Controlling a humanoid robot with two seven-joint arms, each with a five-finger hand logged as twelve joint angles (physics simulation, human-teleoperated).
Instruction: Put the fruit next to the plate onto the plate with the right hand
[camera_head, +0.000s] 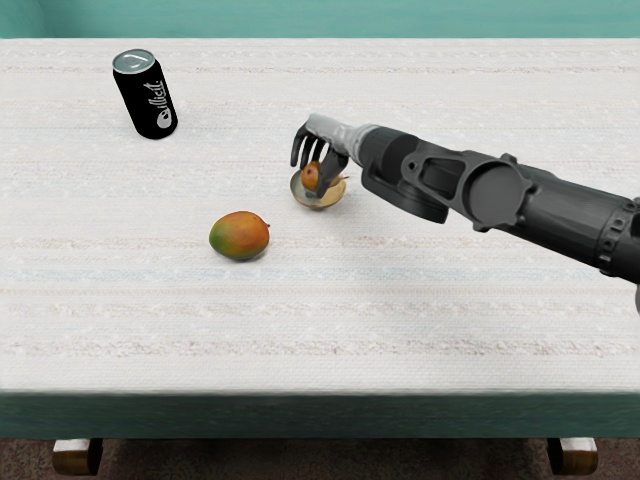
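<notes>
Can (146, 93) stood at back left of the counter (400, 330), well apart from the rest. Plate (331, 198) sat approx. mid-counter. Small fruit (311, 176) was over the plate's left part, w/ fingers (298, 148) of the right hand (322, 145) curled round it; couldn't tell if it touched the plate. Larger fruit (239, 235) lay in front & left of the plate, near but apart.

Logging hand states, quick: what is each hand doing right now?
Right hand: closed on the fruit, over the plate.
Left hand: not in view.
</notes>
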